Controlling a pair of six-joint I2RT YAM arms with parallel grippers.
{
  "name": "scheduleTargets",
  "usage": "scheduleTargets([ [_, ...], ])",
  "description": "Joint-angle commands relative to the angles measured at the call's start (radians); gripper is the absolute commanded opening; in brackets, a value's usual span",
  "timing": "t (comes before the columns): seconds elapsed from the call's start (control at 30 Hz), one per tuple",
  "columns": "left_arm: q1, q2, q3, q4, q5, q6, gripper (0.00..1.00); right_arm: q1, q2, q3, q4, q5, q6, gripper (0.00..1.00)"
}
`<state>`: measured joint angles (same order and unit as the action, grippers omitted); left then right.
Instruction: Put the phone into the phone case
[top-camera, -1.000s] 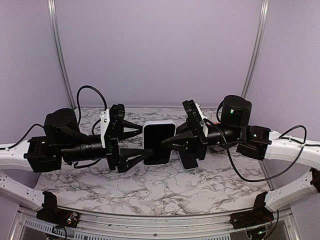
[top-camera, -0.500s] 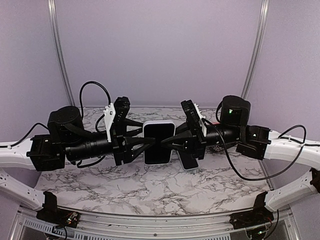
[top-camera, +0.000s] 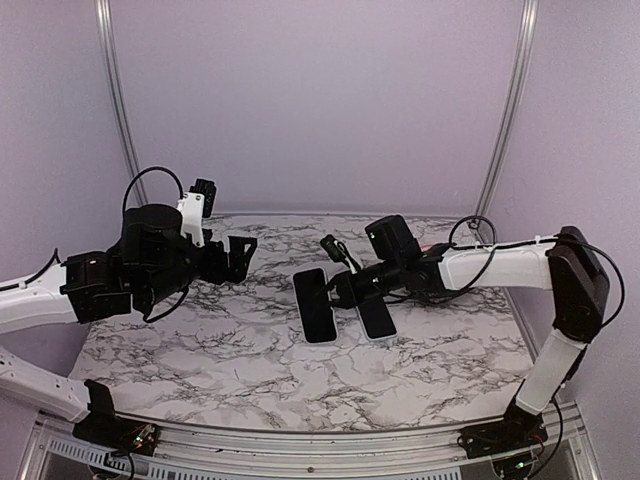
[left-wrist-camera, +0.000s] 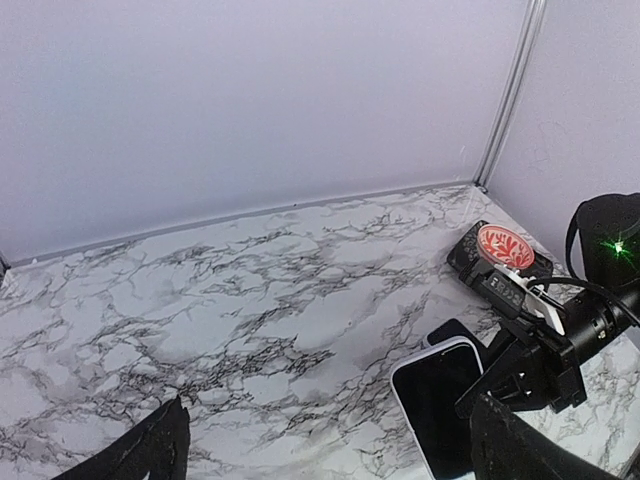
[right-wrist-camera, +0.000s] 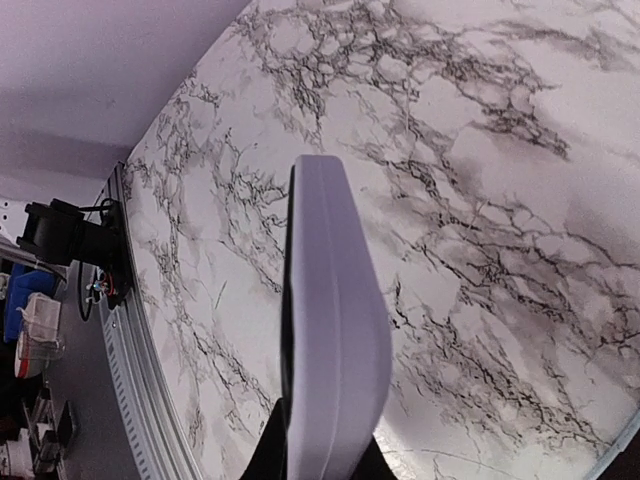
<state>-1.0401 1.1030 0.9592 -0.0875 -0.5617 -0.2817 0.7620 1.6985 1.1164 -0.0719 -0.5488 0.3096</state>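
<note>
- Marble, white with grey veins, covers the bench (top-camera: 250, 350) in the top view. The phone (top-camera: 316, 305) sits at mid-frame, its dark face ringed by the thin white rim of the phone case (top-camera: 299, 300).
- The right arm (top-camera: 500, 265) reaches in from the right edge. The right jaws are clenched on the phone's right long edge, near its upper end. Whether the phone's lower end touches the bench I cannot tell.
- A second dark slab (top-camera: 377, 320) lies flat just right of the phone, under the right arm.
- The left arm (top-camera: 100, 285) sits at the left of the frame. The left jaws are released and hold nothing, well apart from the phone.
- In the left wrist view the left jaws' two fingers (left-wrist-camera: 150, 450) stand in the lower corners, spread wide, with bare bench (left-wrist-camera: 250, 300) and the phone between them.
- The phone (left-wrist-camera: 435, 400) shows at lower right, its black screen edged in white, with the right jaws pinching its right side. It lies just inside the lower-right finger, between the two.
- A dark box (left-wrist-camera: 495, 255) with a red-and-white patterned top rests at the right, beyond the phone.
- In the right wrist view the phone case (right-wrist-camera: 335, 330) fills mid-frame edge-on, its pale back showing. The phone's dark face is a thin strip on its left side.
- The right jaws grip it at the bottom edge of the frame, with the veined bench (right-wrist-camera: 500, 150) behind it.
- The bench's metal rail (right-wrist-camera: 140, 360) runs down the left side.
</note>
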Motion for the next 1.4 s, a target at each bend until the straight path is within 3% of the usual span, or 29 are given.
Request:
scheduleTargets([
  [0.0,0.051,0.021,-0.021,-0.091,0.041,-0.097,0.99,-0.024,0.099,0.063,0.102,-0.178,0.151,0.00],
  [0.33,0.087,0.086,-0.014,-0.112,0.103,-0.113,0.99,-0.103,0.327,0.133,0.088,-0.222,0.204,0.00],
  [0.5,0.091,0.084,-0.020,-0.113,0.102,-0.113,0.99,-0.112,0.340,0.161,-0.030,-0.108,0.133,0.25],
  [0.77,0.098,0.082,-0.029,-0.112,0.094,-0.112,0.99,-0.110,0.291,0.206,-0.188,0.038,0.037,0.39],
  [0.87,0.115,0.083,-0.035,-0.113,0.094,-0.101,0.99,-0.110,0.219,0.212,-0.250,0.101,-0.001,0.46],
  [0.97,0.171,0.090,-0.039,-0.125,0.112,-0.087,0.99,-0.112,0.101,0.199,-0.275,0.159,-0.068,0.59],
  [1.0,0.197,0.090,-0.042,-0.130,0.117,-0.087,0.99,-0.113,0.050,0.188,-0.265,0.188,-0.088,0.69],
  [1.03,0.222,0.088,-0.045,-0.133,0.119,-0.085,0.99,-0.116,-0.006,0.164,-0.240,0.229,-0.106,0.91],
  [1.07,0.248,0.082,-0.051,-0.133,0.117,-0.082,0.99,-0.122,-0.071,0.130,-0.206,0.277,-0.121,0.98],
  [1.27,0.406,0.042,-0.113,-0.134,0.076,-0.107,0.99,-0.287,-0.407,-0.088,-0.032,0.581,-0.141,0.99],
  [1.37,0.465,0.019,-0.163,-0.128,-0.016,-0.136,0.99,-0.350,-0.505,-0.224,0.028,0.843,-0.147,0.99],
])
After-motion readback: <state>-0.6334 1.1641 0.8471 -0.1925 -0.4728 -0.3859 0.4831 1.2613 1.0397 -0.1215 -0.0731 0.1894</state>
